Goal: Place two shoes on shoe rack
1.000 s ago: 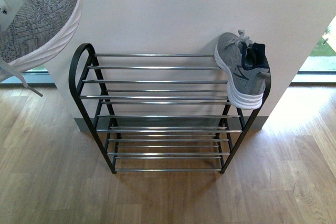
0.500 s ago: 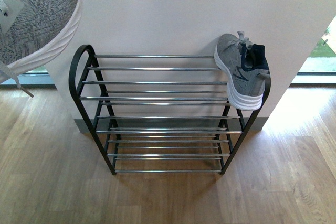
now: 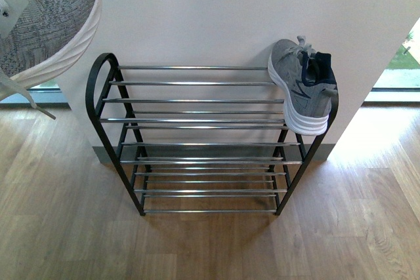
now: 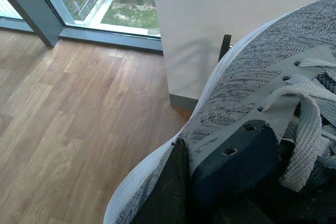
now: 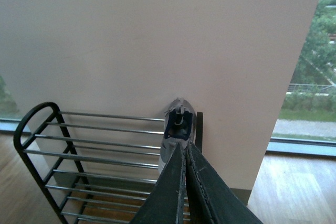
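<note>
Half the job looks done. One grey knit lace-up sneaker with a ribbed white sole and dark navy collar lies at the right end of the top tier of the shoe rack, an open frame of black metal hoops and shiny chrome rods standing against a plain white wall. It sits upright on its sole beside the right hoop. The second sneaker, of the same speckled knit with a white ribbed sole, hangs in the air up and to the left of the rack, well apart from it, with a flat white lace dangling. The left gripper is clamped on it: one dark finger presses the knit side near the punched eyelet strip, and the other is hidden. The right gripper holds nothing, its two dark fingers pressed together and pointing towards the racked shoe. What is left, I judge, is to carry the held shoe over the bare rods and set it down
</note>
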Action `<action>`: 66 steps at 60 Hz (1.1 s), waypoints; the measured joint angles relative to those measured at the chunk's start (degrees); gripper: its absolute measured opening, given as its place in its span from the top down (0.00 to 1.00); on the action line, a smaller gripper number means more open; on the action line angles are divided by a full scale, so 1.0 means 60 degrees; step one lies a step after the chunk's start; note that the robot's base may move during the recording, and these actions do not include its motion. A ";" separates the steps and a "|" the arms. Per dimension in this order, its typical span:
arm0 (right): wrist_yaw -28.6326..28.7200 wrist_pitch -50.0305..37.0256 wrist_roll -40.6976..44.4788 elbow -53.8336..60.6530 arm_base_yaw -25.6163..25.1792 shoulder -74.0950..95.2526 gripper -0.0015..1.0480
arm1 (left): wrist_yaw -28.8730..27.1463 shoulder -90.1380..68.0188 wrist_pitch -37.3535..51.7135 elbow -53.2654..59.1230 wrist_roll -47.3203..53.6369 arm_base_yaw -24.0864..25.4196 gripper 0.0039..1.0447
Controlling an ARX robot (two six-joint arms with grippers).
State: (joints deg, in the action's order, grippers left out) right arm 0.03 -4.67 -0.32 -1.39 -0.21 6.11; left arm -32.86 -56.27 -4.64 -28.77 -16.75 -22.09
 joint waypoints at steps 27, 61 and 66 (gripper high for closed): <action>-0.0011 0.0747 0.0000 0.0007 0.0015 -0.0954 0.98 | 0.0000 0.0000 0.0000 0.0000 0.0000 0.0000 0.99; -0.0007 0.0747 0.0015 0.0007 0.0015 -0.0958 0.08 | 0.1719 -0.6976 0.0616 -0.5461 -0.1814 0.0211 0.99; -0.0007 0.0747 0.0015 0.0007 0.0015 -0.0958 0.09 | 0.1960 -0.8164 0.0197 -0.6535 -0.2823 -0.0011 0.99</action>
State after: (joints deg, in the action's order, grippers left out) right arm -0.01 -0.19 -0.23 -1.34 -0.12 0.36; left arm -21.10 -105.25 -3.46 -67.99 -33.69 -22.15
